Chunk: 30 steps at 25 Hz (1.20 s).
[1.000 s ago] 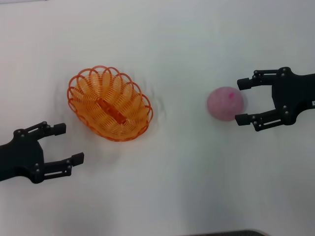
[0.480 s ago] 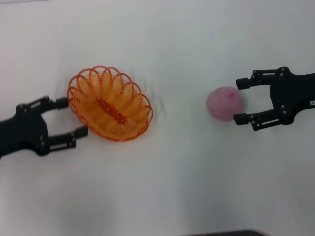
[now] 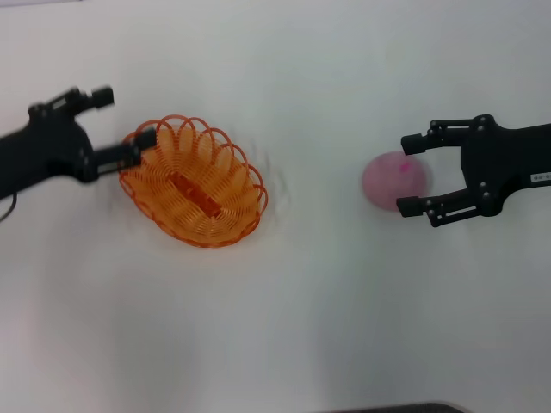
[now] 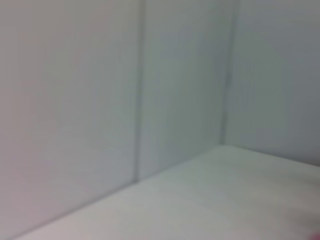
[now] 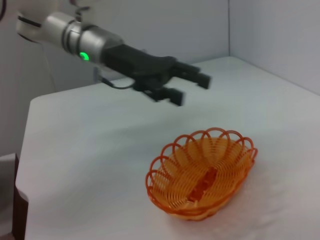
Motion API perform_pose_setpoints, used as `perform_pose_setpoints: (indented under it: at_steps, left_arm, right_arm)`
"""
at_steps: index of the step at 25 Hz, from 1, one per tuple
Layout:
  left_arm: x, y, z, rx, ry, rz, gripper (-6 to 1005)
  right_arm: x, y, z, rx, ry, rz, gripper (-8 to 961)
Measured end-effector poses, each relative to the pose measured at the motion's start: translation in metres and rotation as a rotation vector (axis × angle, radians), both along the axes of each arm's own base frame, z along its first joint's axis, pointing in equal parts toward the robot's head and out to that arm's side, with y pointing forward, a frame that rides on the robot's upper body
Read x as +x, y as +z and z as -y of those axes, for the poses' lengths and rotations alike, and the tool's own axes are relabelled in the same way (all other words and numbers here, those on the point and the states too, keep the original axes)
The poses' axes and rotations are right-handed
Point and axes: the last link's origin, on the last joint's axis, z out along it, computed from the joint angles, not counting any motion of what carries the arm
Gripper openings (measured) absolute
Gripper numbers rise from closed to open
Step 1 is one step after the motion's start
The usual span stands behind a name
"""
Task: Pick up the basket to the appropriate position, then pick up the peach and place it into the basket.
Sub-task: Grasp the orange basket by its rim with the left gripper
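Note:
The orange wire basket (image 3: 191, 181) sits on the white table left of centre, empty; it also shows in the right wrist view (image 5: 202, 172). My left gripper (image 3: 125, 119) is open at the basket's far-left rim. In the right wrist view the left gripper (image 5: 191, 89) hovers well above the table, clear of the basket. The pale pink peach (image 3: 392, 181) lies on the table at the right. My right gripper (image 3: 411, 174) is open, its two fingers hovering above the peach's right side.
The white table (image 3: 284, 318) spreads around both objects. Grey walls (image 4: 100, 90) stand behind the table. A dark edge (image 3: 387, 408) shows at the bottom of the head view.
My left gripper has moved from the basket's near-left side up to its far-left rim, still open. My right gripper has crept left, farther over the peach. Basket and peach have not moved.

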Motion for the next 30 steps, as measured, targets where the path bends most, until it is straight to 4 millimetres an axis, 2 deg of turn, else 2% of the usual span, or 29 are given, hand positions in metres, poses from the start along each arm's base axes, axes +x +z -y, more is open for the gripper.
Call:
perform_pose_setpoints:
  at_steps: [11, 22, 30]
  left_arm:
    - [0.009, -0.007, -0.047, 0.119, 0.105, -0.014, 887]
    - [0.013, -0.010, -0.054, 0.109, 0.111, -0.039, 886]
    - [0.035, -0.002, -0.061, -0.068, 0.208, -0.150, 886]
  right_arm:
    - [-0.003, -0.006, 0.000, -0.004, -0.004, -0.020, 911]
    - [-0.001, -0.006, 0.002, -0.003, -0.022, -0.029, 911]
    - [-0.002, -0.005, -0.001, 0.007, -0.023, -0.028, 911]
